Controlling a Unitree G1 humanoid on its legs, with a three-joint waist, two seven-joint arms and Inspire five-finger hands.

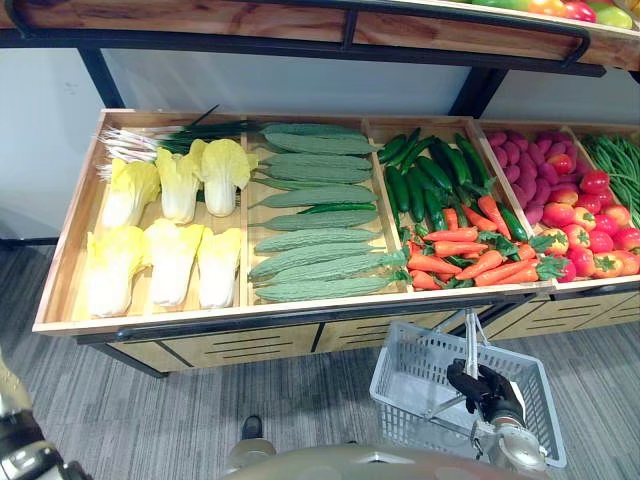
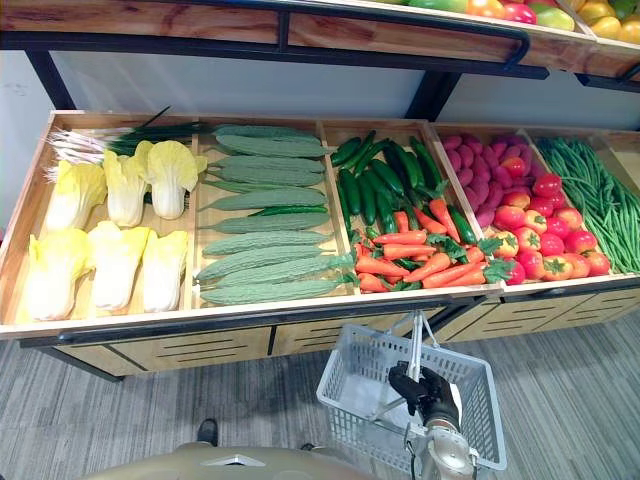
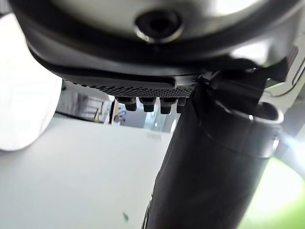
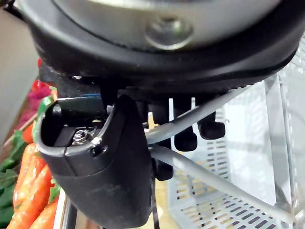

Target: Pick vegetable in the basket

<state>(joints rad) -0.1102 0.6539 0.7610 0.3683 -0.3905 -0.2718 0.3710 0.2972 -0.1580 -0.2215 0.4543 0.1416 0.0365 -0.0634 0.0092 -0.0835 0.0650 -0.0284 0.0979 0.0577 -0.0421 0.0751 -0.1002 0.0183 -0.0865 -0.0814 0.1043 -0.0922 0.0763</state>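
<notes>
A pale grey plastic basket hangs below the stall's front edge, with nothing inside it. My right hand is shut on its two thin handles, fingers curled round them, with the basket's mesh wall past them. On the wooden stall lie yellow-white cabbages, long pale green gourds, dark cucumbers, carrots and tomatoes. My left hand is raised with fingers spread wide and holds nothing.
Wooden dividers split the stall into bins. Spring onions lie at the back left, purple vegetables and green beans at the right. A shelf with a dark rail overhangs the back. A dark shoe stands on the grey floor.
</notes>
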